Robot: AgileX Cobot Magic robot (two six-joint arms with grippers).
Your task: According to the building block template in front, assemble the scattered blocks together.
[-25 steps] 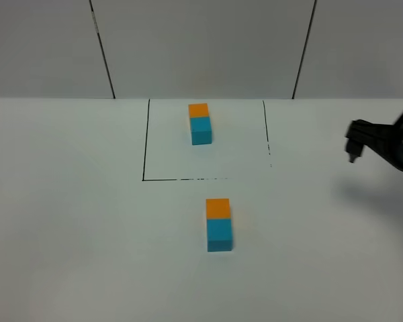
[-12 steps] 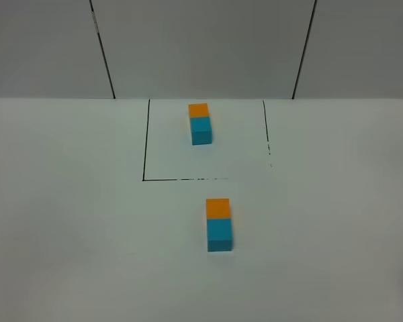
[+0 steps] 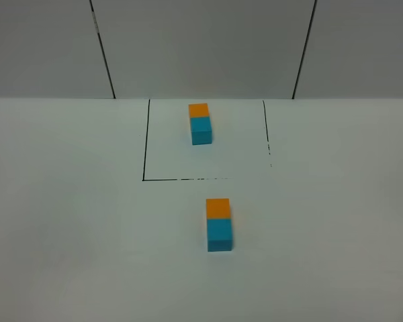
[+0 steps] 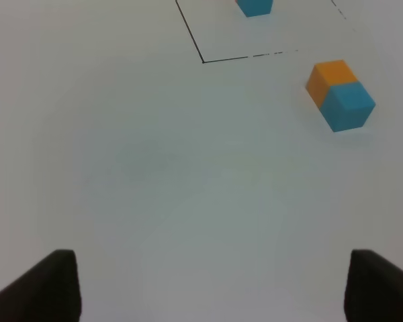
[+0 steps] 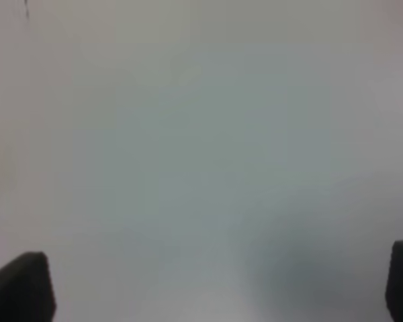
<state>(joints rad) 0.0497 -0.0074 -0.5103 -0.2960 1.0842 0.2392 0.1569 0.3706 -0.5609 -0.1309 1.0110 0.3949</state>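
- Fingers missing from the high view: no left or right pair anywhere around the black outline (image 3: 145, 141).
- Building block template (image 3: 200, 123) inside the outline, toward its far line, with the orange cube behind the cyan one.
- Scattered blocks just outside the outline's near line: orange block (image 3: 217, 207) touching cyan block (image 3: 219, 235), orange end toward the outline, in the same order as the template.
- Judged from that: pair already joined and the task close to done, with only a check of the seam left.
- Left wrist view: left fingers (image 4: 43, 288) spread wide with nothing between them, hanging over bare table (image 4: 154, 168), well apart from the outline.
- Same view: orange block (image 4: 329, 75) and cyan block (image 4: 349, 106) face to face, no gap showing, just outside a corner of the outline, and only the cyan end of the template visible inside it.
- Right wrist view: right fingers (image 5: 20, 285) also wide apart and empty. Nothing but blurred table beyond, so no telling how far from the outline.
- For a clean finish: compare the pair's line with the template's. If a correction is needed, approach with fingers wide along the pair's long axis and press the ends together gently, without twisting.
- Otherwise: hold both pairs of fingers away from the outline and leave the template untouched.
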